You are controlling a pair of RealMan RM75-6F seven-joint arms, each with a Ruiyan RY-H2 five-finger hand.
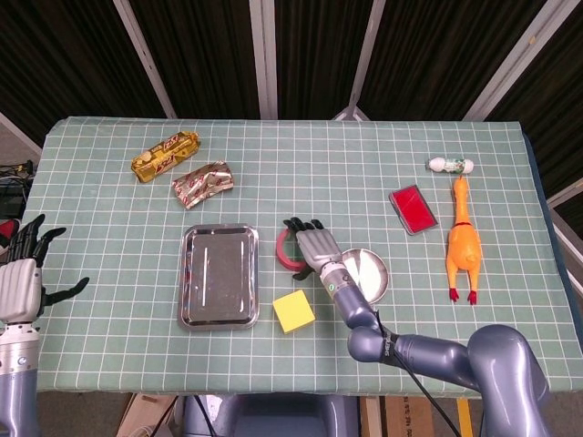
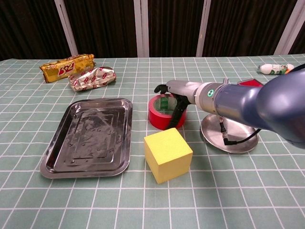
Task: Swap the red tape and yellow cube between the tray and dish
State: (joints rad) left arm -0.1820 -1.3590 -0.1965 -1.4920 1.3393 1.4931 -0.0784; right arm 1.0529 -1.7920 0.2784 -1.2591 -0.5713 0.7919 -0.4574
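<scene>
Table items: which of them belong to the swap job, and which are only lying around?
Job: red tape, yellow cube, tray, dish, right hand over the tape.

Lying about: two snack packs, rubber chicken, red case, small bottle.
</scene>
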